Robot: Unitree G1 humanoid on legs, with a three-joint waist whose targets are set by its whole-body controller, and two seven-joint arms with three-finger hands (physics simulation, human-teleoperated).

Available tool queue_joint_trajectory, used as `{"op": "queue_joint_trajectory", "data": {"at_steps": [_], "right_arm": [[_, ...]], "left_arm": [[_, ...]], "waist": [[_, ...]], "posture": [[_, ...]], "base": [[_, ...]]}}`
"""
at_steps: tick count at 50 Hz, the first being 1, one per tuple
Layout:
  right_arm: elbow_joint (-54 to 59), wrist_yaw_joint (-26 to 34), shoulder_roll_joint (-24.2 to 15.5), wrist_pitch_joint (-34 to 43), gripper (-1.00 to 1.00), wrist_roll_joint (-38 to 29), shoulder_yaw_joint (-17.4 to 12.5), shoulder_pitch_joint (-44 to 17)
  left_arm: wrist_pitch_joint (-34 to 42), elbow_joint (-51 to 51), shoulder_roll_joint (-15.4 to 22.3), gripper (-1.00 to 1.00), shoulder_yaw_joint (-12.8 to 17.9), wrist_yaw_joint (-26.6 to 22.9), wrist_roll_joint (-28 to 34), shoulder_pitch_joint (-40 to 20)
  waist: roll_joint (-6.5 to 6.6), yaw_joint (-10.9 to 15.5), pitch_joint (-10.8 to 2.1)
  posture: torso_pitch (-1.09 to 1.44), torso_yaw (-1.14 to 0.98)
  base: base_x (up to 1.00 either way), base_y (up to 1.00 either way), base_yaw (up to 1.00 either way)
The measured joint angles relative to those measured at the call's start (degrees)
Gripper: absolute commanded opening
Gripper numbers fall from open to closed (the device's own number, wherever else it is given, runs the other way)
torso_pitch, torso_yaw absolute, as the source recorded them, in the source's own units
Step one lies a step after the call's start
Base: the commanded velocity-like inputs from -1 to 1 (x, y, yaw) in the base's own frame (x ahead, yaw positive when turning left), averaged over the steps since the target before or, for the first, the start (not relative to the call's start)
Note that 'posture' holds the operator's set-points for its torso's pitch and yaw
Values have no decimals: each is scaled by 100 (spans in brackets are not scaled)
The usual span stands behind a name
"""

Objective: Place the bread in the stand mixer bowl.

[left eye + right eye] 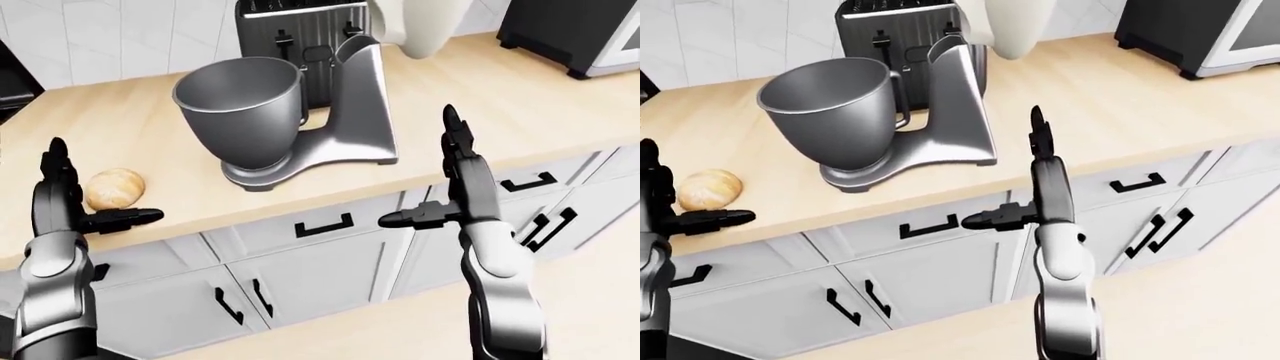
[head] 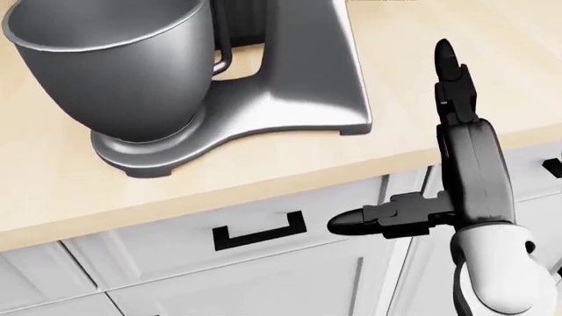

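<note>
We find both hands empty and splayed. The left hand (image 1: 62, 206) stands at the lower left of the left-eye view, thumb pointing toward the bread (image 1: 114, 187) just beside it on the counter (image 1: 500, 105). The right hand (image 1: 462, 180) is raised open at centre right, fingers reaching above the counter edge. The stand mixer bowl (image 1: 240, 109) sits upper centre, well apart from the bread. Risks we judge: a sideways approach could roll the loaf off the near edge; a carry could strike the bowl rim.
</note>
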Motion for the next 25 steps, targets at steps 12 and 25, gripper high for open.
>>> {"op": "queue_joint_trajectory", "data": {"at_steps": [12,25], "right_arm": [[-27,11,11,-75,100,57,-14,-2],[-9,-5,4,-151,100,123,-11,17]], "left_arm": [[-425,355,210,-100,116,316,221,99],[-349,127,122,-100,183,-44,106,336]], "waist": [[132,-28,-36],[226,-70,-50]], "posture": [[0,0],[0,0]], "base": [[0,0,0],[0,0,0]]}}
